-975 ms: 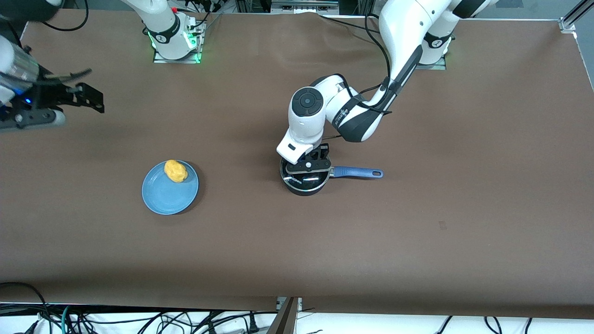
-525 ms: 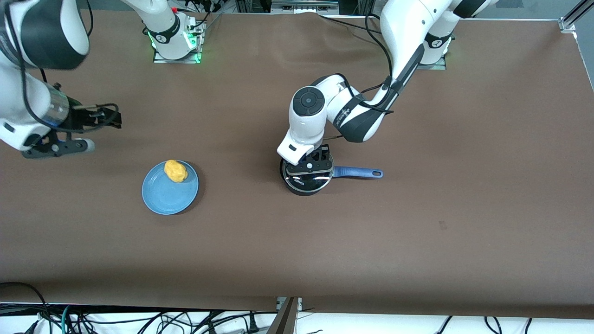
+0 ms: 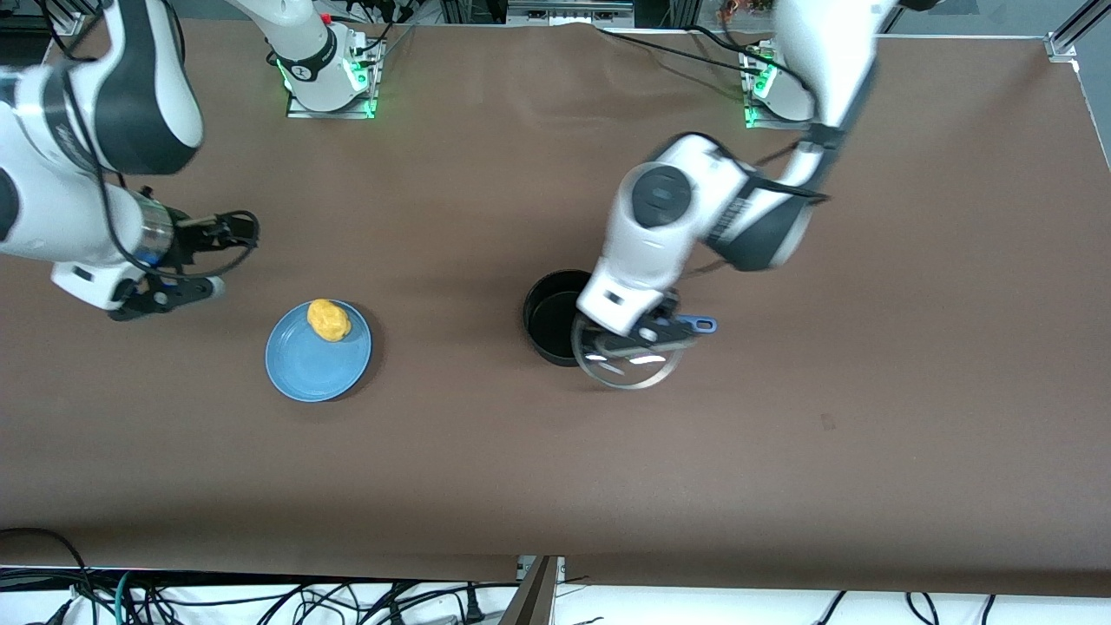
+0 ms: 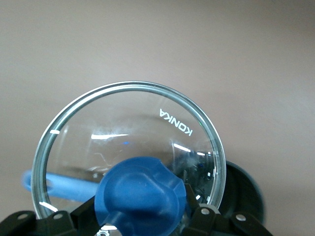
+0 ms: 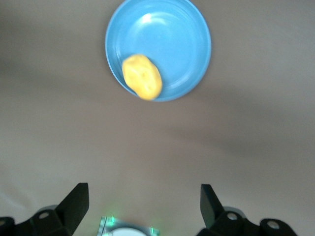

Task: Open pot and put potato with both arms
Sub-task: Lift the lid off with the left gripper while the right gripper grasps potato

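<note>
The black pot point(image 3: 552, 314) stands open in the middle of the table, and its blue handle point(image 3: 697, 325) points toward the left arm's end. My left gripper point(image 3: 644, 333) is shut on the blue knob point(image 4: 140, 194) of a glass lid point(image 3: 627, 363) and holds the lid in the air over the handle, overlapping the pot's rim. The pot's edge point(image 4: 244, 189) shows under the lid in the left wrist view. The yellow potato point(image 3: 329, 319) lies on a blue plate point(image 3: 312, 365). My right gripper point(image 3: 227, 231) is open and empty, above the table beside the plate. The potato point(image 5: 142, 76) also shows in the right wrist view.
The blue plate point(image 5: 179, 42) sits toward the right arm's end of the table, apart from the pot. The right arm's base point(image 3: 325, 74) and the left arm's base point(image 3: 772, 87) stand along the table edge farthest from the front camera. Brown tabletop surrounds everything.
My left gripper has lifted the lid off the pot and carried it toward the left arm's end, over the handle. My right arm has swung in closer to the plate.
</note>
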`<act>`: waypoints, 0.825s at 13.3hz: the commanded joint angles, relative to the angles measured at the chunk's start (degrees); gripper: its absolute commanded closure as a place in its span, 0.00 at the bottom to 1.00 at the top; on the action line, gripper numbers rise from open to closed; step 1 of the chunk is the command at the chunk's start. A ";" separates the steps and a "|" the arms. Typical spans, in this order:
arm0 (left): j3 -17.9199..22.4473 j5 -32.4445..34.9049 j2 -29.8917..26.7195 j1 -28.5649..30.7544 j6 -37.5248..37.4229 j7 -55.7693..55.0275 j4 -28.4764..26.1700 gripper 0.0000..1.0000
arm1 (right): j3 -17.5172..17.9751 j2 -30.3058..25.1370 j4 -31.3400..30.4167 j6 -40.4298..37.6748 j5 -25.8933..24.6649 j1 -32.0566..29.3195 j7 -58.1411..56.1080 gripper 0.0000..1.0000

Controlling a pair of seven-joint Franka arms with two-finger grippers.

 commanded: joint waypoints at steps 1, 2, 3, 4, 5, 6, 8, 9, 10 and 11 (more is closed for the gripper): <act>-0.54 -2.47 -8.16 9.32 0.04 14.90 -9.82 0.48 | 2.07 -1.30 -10.76 11.32 1.22 0.01 -2.26 0.00; -0.54 -2.65 -9.57 13.10 0.04 21.13 -11.84 0.48 | 3.13 -1.21 -13.23 14.84 1.22 0.01 -2.35 0.00; -0.37 -4.56 -10.11 16.44 0.04 28.15 -13.08 0.48 | 3.66 -0.69 -15.52 18.44 1.22 0.01 -3.40 0.00; 0.07 -6.67 -10.37 19.61 0.13 34.92 -13.96 0.48 | 3.93 -0.16 -17.81 22.92 1.22 0.01 -5.84 0.00; 0.77 -8.00 -10.38 22.43 0.22 41.17 -14.67 0.48 | 4.02 1.15 -19.74 27.31 1.22 0.01 -9.70 0.00; 2.17 -8.44 -10.46 23.93 0.39 45.76 -15.63 0.48 | 4.02 2.90 -20.28 30.66 1.22 0.01 -13.22 0.00; 6.90 -8.97 -10.38 24.91 1.18 53.85 -17.22 0.48 | 3.93 6.16 -20.20 35.24 1.22 -0.17 -18.15 0.00; 9.54 -10.80 -10.20 25.18 2.06 58.93 -17.83 0.47 | 3.93 7.30 -20.29 37.00 1.22 -0.17 -19.39 0.00; 12.70 -12.91 -10.03 25.27 3.63 64.21 -18.97 0.47 | 4.02 8.44 -20.20 38.15 1.22 -0.17 -20.10 0.00; 15.34 -14.76 -9.94 25.27 5.73 69.13 -21.07 0.47 | 4.02 9.33 -20.20 39.64 1.22 -0.17 -20.72 0.00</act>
